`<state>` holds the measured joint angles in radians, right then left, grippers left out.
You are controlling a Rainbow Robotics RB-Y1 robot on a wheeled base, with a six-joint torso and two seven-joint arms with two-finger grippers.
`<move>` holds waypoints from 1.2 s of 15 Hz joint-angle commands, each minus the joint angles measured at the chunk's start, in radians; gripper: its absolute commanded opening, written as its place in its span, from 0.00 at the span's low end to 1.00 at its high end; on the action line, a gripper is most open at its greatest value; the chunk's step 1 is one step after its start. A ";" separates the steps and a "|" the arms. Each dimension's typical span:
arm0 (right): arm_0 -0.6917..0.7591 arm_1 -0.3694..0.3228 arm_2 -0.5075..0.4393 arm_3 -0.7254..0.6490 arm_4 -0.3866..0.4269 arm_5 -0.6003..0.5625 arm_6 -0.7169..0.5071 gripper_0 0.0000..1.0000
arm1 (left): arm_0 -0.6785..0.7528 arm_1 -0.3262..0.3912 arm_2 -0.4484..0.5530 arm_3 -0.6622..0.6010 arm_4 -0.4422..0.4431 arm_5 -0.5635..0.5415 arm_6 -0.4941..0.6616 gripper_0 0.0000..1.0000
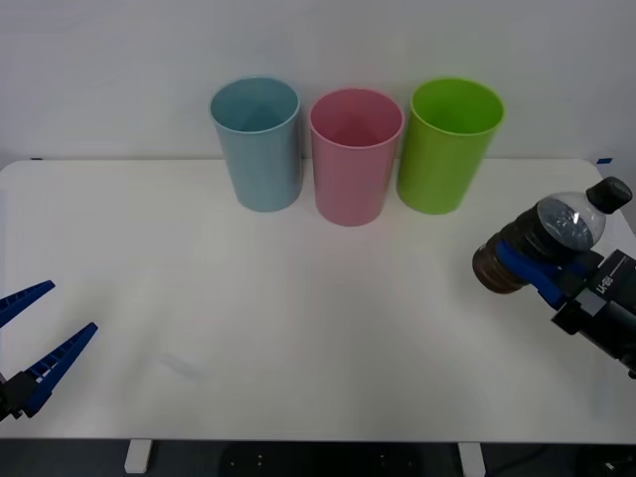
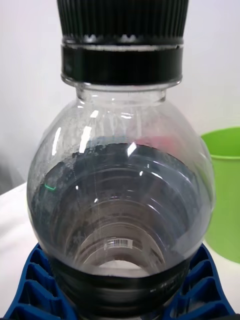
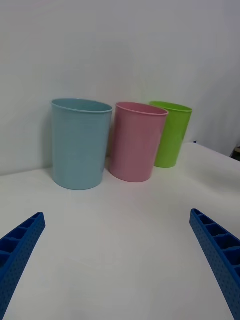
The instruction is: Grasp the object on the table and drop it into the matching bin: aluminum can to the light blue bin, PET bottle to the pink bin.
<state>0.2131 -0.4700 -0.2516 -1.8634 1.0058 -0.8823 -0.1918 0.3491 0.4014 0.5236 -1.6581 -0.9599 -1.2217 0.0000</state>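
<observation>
The PET bottle (image 1: 552, 238), clear with a dark label and a black cap, is held tilted above the right side of the white table (image 1: 298, 328). My right gripper (image 1: 532, 266) is shut on it around its body; the right wrist view has the bottle (image 2: 120, 200) close up between the blue fingers (image 2: 30, 290). At the back stand the light blue bin (image 1: 257, 141) and, to its right, the pink bin (image 1: 355, 153). My left gripper (image 1: 35, 333) stays open near the front left edge, holding nothing. Both bins, light blue (image 3: 80, 142) and pink (image 3: 136, 140), appear in the left wrist view.
A lime green bin (image 1: 449, 141) stands right of the pink one, nearest the held bottle, and it also appears as the green bin (image 2: 225, 190) behind the bottle. A white wall rises behind the bins. Bare tabletop lies between the bins and the front edge.
</observation>
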 commanded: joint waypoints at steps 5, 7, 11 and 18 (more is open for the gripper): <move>-0.184 -0.110 0.063 -0.003 -0.001 0.069 -0.071 0.00 | 0.000 0.000 0.000 0.000 0.000 0.000 0.000 1.00; -0.242 -0.153 0.112 -0.003 -0.001 0.123 -0.120 0.00 | 0.000 0.000 0.000 0.000 0.000 0.000 0.000 1.00; -0.373 -0.220 0.199 0.058 -0.001 0.180 -0.144 0.00 | 0.000 0.000 0.000 0.000 0.000 0.000 0.000 1.00; -0.713 -0.233 0.356 0.357 0.060 0.181 -0.130 0.00 | 0.000 0.000 0.000 0.000 0.000 0.000 0.000 1.00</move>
<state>-0.4652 -0.7048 0.0854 -1.5438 1.0648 -0.7022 -0.3246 0.3490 0.4014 0.5236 -1.6581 -0.9599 -1.2217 0.0000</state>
